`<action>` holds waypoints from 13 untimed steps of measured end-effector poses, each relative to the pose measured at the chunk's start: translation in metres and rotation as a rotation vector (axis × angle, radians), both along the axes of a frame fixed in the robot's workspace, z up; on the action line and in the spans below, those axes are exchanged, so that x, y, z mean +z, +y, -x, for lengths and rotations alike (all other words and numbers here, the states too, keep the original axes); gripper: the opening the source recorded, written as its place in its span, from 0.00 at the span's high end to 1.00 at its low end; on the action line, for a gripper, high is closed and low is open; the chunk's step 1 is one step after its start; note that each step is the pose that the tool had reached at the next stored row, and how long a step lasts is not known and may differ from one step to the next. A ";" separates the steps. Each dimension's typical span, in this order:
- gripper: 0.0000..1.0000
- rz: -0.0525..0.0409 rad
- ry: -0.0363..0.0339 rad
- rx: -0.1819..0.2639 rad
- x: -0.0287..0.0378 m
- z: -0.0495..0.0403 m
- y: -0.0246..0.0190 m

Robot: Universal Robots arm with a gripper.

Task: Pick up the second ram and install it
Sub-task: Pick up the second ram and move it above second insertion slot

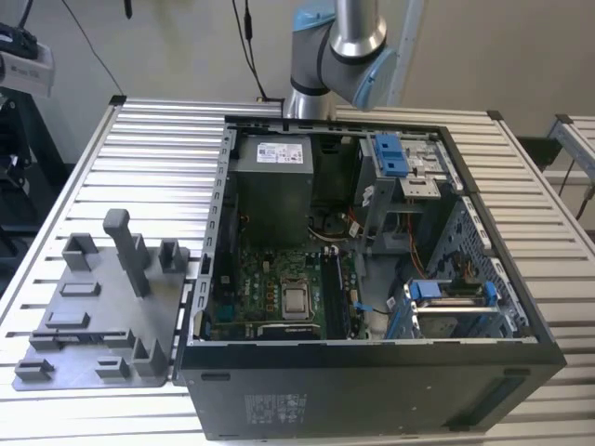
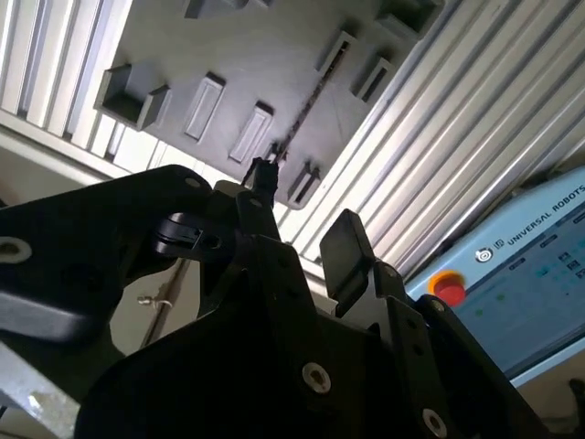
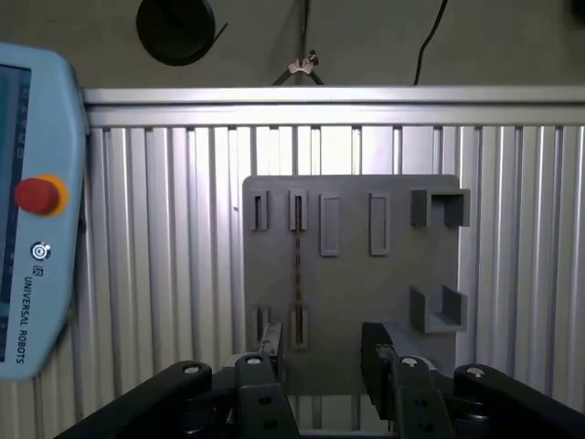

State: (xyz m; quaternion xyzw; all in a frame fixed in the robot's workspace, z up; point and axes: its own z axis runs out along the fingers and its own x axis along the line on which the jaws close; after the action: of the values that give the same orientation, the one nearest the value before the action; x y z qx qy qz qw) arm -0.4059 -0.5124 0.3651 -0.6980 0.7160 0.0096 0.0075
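The second ram point(image 3: 297, 265) stands on its thin edge in two slots of the grey fixture tray point(image 3: 393, 265). In the second wrist view the same ram point(image 2: 306, 110) is a dark thin line across the tray point(image 2: 183, 46). My gripper point(image 3: 322, 346) hangs well above the tray, open, with nothing between its black fingers point(image 3: 376, 347). The ram lies just off the line of one fingertip point(image 2: 265, 174) of the gripper point(image 2: 303, 210), not between the two. The exterior view shows the tray point(image 1: 102, 307) at its left and the arm point(image 1: 339, 46) rising at the back.
An open computer case point(image 1: 372, 372) with a green motherboard point(image 1: 270, 288) stands on the ribbed aluminium table point(image 1: 158, 149) beside the tray. The tray carries upright posts point(image 1: 125, 246). A teach pendant point(image 3: 27, 265) with a red button lies at the table's edge.
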 end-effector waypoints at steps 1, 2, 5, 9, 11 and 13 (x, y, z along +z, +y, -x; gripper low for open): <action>0.52 0.0000 0.0000 0.000 -0.0012 0.0000 0.0000; 0.52 0.0000 0.0000 0.000 -0.0023 0.0000 0.0000; 0.52 0.0000 0.0000 0.000 -0.0057 0.0000 0.0000; 0.52 0.0001 0.0000 0.000 -0.0103 0.0000 0.0000; 0.52 0.0003 0.0000 0.000 -0.0127 0.0000 0.0000; 0.52 0.0004 0.0001 0.000 -0.0151 0.0000 0.0000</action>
State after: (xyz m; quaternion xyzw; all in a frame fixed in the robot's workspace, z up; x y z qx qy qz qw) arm -0.4059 -0.5124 0.3500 -0.6980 0.7160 0.0095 0.0073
